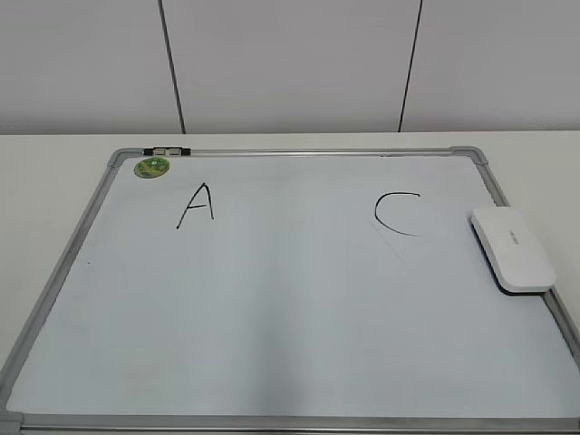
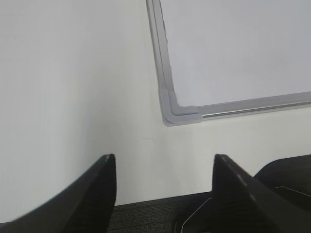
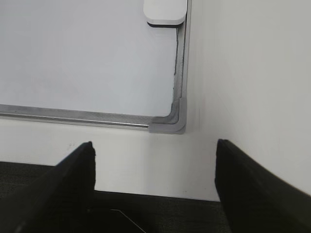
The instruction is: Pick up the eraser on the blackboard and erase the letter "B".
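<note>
The blackboard (image 1: 290, 308) is a white dry-erase board with a silver frame, lying flat on the table. A black "A" (image 1: 196, 206) and a black "C" (image 1: 397, 213) are on it; no letter "B" shows between them. The white eraser (image 1: 512, 247) lies on the board's right edge, and its near end shows in the right wrist view (image 3: 165, 11). My left gripper (image 2: 164, 162) is open and empty over the table near the board's front left corner (image 2: 175, 110). My right gripper (image 3: 155, 150) is open and empty near the front right corner (image 3: 174, 121). Neither gripper shows in the exterior view.
A small round green magnet (image 1: 152, 167) and a black-and-white clip (image 1: 167, 151) sit at the board's far left corner. The white table (image 1: 54, 163) surrounds the board. A dark surface (image 2: 146, 218) lies below the table's front edge.
</note>
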